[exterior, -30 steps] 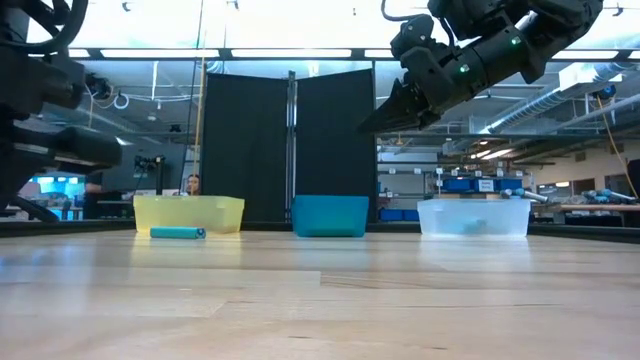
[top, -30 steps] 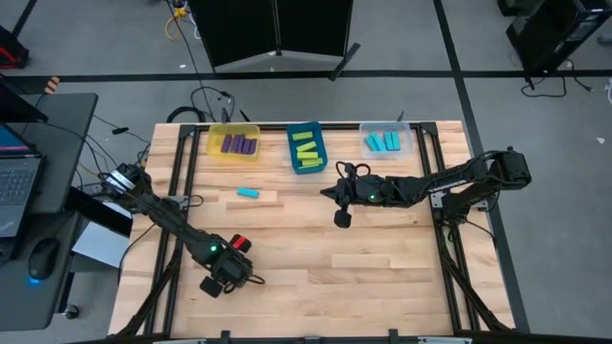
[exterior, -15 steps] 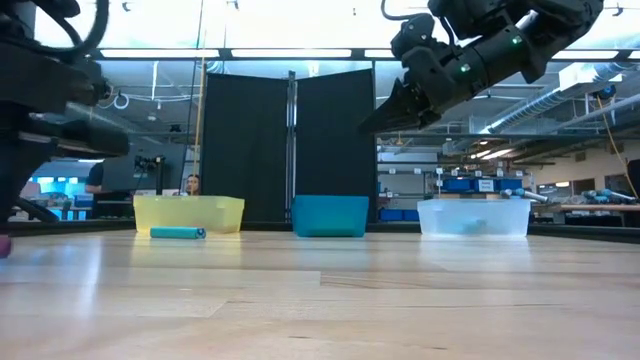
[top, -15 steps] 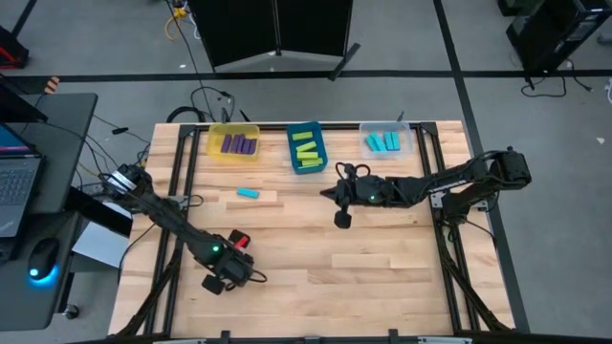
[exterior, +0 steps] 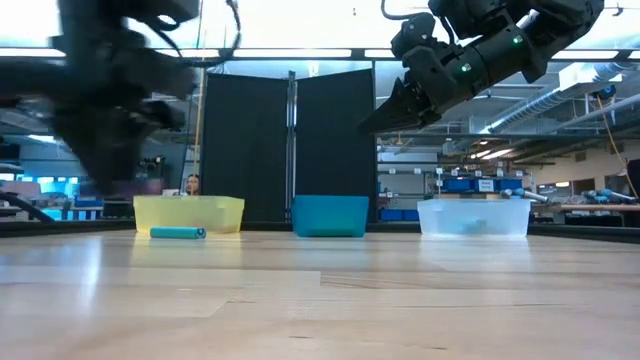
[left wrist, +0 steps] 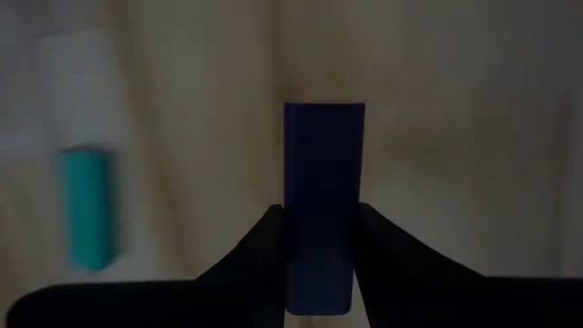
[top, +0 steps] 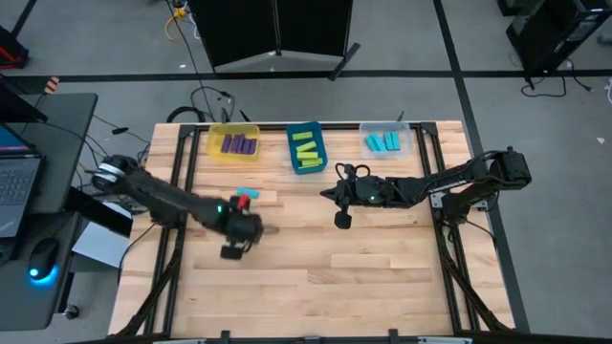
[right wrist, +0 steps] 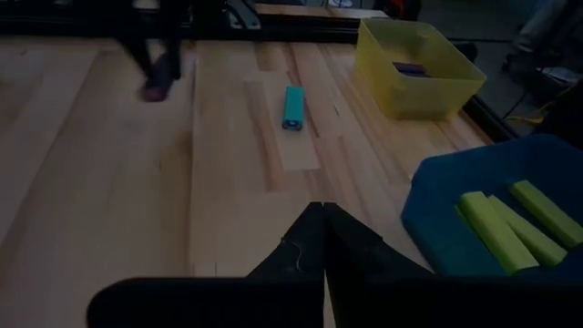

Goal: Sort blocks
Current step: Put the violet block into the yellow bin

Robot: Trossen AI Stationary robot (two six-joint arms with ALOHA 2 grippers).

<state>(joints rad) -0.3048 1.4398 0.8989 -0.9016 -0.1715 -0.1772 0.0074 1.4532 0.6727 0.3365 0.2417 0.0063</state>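
Left gripper (left wrist: 319, 239) pinches a purple block (left wrist: 322, 196), presumably headed for the yellow bin (top: 216, 137); right gripper (right wrist: 323, 239) waits closed.

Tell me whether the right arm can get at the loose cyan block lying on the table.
Probably yes: the small rectangular cyan block lies alone on bare wood, and the right end effector hangs shut and empty nearby, though the left arm is close.

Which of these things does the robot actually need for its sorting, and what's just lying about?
Needed:
- purple block in the left gripper
- cyan block on the table
- yellow bin, blue bin, clear bin

Lying about:
- laptop
- mouse
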